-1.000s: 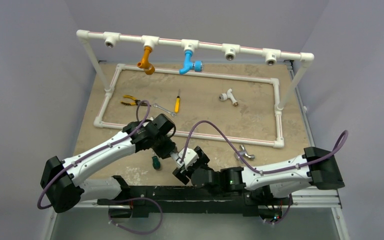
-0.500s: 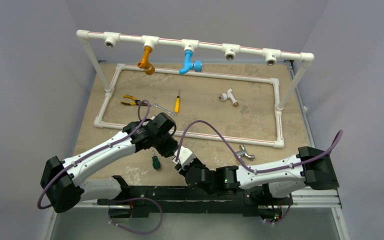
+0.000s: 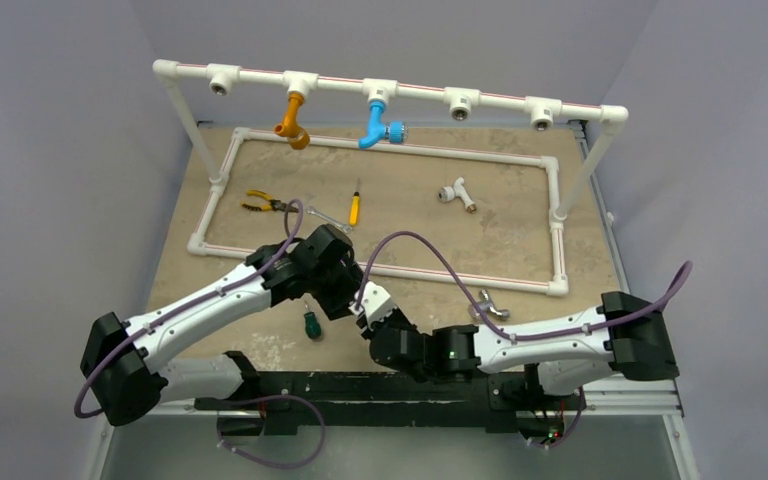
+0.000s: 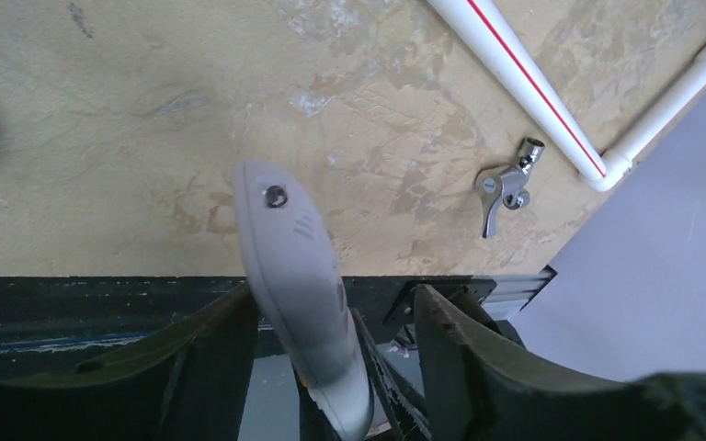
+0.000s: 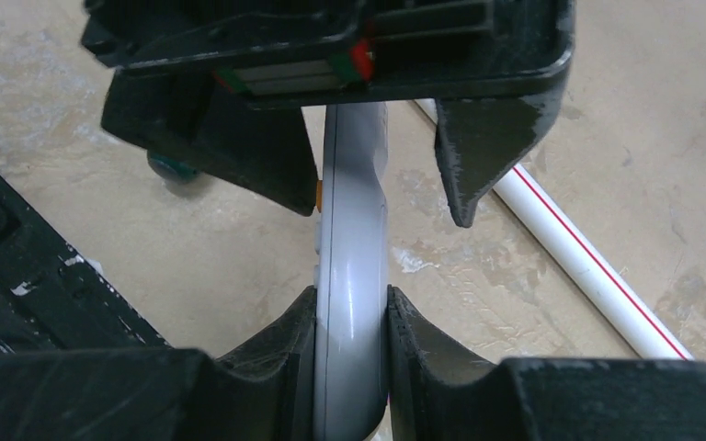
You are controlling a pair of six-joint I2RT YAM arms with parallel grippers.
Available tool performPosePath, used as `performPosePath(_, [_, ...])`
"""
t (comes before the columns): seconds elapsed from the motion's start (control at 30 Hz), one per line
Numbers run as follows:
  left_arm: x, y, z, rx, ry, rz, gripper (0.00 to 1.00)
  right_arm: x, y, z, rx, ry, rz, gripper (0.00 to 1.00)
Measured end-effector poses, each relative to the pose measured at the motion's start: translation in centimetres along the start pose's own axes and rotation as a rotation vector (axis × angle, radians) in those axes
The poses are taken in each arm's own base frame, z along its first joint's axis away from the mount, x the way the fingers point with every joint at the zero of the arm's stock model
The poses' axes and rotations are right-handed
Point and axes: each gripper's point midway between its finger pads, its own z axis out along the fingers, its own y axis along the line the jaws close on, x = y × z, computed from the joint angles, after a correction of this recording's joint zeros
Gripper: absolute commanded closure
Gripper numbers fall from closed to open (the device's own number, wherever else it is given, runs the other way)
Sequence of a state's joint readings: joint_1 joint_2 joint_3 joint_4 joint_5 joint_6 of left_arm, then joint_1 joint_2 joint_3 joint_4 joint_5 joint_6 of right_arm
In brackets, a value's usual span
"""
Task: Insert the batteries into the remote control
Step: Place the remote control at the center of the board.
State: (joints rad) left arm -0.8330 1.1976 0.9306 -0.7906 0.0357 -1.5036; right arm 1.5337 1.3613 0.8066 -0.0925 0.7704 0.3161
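Right gripper (image 5: 351, 299): fingers pressed onto both long sides of the remote control (image 4: 294, 257), pinching it edge-on and clear of the table (image 3: 410, 210).

Left gripper (image 4: 331, 299): fingers spread around the same remote. We see one finger close against its side and the other standing apart with an open gap.

Both grippers meet nose to nose over the strip of table between the pipe frame and the black rail (image 3: 400, 385) that carries the arm bases. There is little room behind them.

Just beyond, the near bar of the white pipe frame (image 3: 440, 272) crosses from left to right. The left gripper hides part of it from above.

Just left of the left gripper lies one green-handled screwdriver (image 3: 311, 324). To the right, near the frame's corner, lies one metal valve (image 4: 501, 186).

Inside the frame, well apart from the arms, we count:
- one pair of pliers (image 3: 260, 203)
- one wrench (image 3: 328, 217)
- one yellow-handled screwdriver (image 3: 354, 208)
- one white tee fitting (image 3: 457, 192)

The overhead pipe (image 3: 420, 90) at the far edge carries two taps, one orange (image 3: 293, 122) and one blue (image 3: 377, 125).
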Motion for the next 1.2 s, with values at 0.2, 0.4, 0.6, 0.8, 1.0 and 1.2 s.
performPosePath(0.2, [-0.1,-0.9,-1.4,0.080,-0.017,0.050,0.00,-0.3,-1.8,-0.5,0.006,-0.015,0.126,1.00])
performPosePath(0.4, [-1.6,-0.7,-3.8,0.167,-0.128,0.137,0.00,2.1,-5.1,-0.5,-0.003,-0.008,0.328,1.00])
performPosePath(0.6, [-2.9,1.2,-5.6,0.255,-0.238,0.239,0.00,6.9,-6.6,0.7,-0.077,0.076,0.568,1.00])
performPosePath(0.8, [-3.3,2.3,-5.8,0.293,-0.283,0.288,0.00,9.7,-4.7,1.0,-0.234,0.159,0.748,1.00])
performPosePath(1.0, [-3.3,2.6,-5.7,0.316,-0.294,0.311,0.00,9.8,-3.1,1.4,-0.339,0.199,0.845,0.76])
performPosePath(1.2, [-3.4,2.4,-5.6,0.332,-0.298,0.310,0.00,9.8,-3.1,1.5,-0.330,0.205,0.868,0.56])
